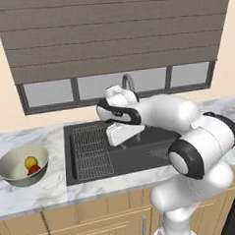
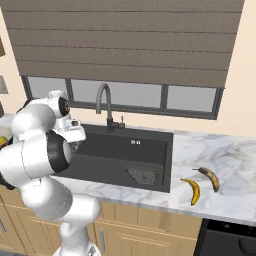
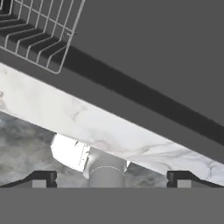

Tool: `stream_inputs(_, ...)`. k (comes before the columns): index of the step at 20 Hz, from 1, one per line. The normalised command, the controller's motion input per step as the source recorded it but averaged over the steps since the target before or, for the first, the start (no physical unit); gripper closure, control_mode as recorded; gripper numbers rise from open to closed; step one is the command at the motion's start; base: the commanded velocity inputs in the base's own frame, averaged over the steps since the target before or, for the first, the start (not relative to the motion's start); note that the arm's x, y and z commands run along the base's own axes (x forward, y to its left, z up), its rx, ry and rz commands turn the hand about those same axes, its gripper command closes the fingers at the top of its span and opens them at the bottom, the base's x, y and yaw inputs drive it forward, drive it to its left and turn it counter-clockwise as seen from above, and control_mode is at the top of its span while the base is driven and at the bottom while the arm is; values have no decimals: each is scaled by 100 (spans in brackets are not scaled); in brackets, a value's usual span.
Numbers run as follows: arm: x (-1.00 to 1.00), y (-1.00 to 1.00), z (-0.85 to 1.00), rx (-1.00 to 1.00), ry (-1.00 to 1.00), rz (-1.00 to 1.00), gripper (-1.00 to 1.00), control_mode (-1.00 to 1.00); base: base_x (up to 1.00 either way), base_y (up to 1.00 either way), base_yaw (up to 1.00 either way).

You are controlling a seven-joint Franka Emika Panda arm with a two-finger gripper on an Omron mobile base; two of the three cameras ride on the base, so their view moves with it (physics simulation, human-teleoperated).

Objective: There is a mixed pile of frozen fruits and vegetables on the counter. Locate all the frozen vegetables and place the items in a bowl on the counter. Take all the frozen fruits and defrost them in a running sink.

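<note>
Hangs wide open and empty, hand (image 3: pixel 112 177) over the sink (image 1: pixel 92 163) near its front rim, well apart from the two bananas (image 2: pixel 192 190) lying lengthwise front-to-back on the worktop (image 2: pixel 220 160) far off to its right.

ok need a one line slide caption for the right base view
Two bananas lie on the marble counter right of the black sink, not yet moved.

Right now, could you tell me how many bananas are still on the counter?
2: both lie right of the sink, one banana nearer the front edge, the other banana just behind it.
</note>
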Motion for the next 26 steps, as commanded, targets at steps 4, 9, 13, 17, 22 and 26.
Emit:
stream_inputs(4, 10, -50, 0, 1, 0, 9, -100, -100, 0, 0, 0)
stream_inputs(9, -16, -53, 6, 15, -7, -6, -100, -100, 0, 0, 0)
stream_inputs(13, -4, -55, 12, 23, -14, -2, -100, -100, 0, 0, 0)
stream_inputs(17, 4, -74, 0, 16, -18, -9, -100, -100, 0, 0, 0)
stream_inputs(22, 19, -42, -24, 1, 7, -27, -100, -100, 0, 0, 0)
stream_inputs(26, 23, -53, -9, 1, 5, -22, -100, -100, 0, 0, 0)
